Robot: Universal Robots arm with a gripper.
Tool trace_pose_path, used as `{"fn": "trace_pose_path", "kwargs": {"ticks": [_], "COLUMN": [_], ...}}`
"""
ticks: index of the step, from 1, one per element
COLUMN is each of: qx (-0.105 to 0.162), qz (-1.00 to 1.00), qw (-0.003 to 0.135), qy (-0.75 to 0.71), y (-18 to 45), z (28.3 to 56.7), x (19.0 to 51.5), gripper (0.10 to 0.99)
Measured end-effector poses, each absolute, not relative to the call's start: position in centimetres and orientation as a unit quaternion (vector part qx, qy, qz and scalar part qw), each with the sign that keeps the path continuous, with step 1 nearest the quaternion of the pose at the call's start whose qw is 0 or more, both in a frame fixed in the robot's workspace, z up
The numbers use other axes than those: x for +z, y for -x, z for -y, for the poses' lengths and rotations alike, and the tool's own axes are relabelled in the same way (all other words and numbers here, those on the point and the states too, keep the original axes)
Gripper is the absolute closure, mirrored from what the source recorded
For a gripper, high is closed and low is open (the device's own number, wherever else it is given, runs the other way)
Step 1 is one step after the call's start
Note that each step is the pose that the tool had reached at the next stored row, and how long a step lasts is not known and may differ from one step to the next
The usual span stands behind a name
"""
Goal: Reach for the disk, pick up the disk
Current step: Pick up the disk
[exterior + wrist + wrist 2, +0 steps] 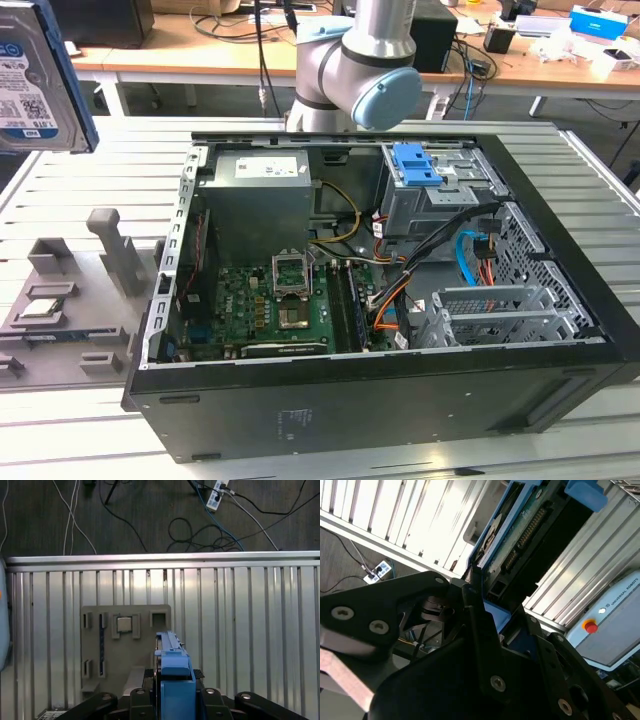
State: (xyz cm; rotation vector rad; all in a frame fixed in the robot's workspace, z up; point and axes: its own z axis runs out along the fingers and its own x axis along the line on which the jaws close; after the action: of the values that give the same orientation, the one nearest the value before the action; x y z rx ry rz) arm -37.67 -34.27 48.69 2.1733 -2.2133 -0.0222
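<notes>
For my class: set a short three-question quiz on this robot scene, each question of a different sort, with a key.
1. True or false: the disk is up off the slatted table.
2. What does the gripper hold? A) the disk B) a cable C) nothing
3. Fill in: in the first wrist view, the small square chip sits in the grey ___.
Key: 1 true; 2 A; 3 tray.
</notes>
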Motion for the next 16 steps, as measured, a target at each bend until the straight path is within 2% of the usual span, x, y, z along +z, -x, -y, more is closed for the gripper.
{"fn": "trace_pose_path", "kwargs": {"ticks": [16], "qx": [-0.007], "qz": [0.713], "qw": [0.02], "qy": [-0.7], "y": [37.2], "z": [34.0], "x": [53.2], "gripper": [0.722]}}
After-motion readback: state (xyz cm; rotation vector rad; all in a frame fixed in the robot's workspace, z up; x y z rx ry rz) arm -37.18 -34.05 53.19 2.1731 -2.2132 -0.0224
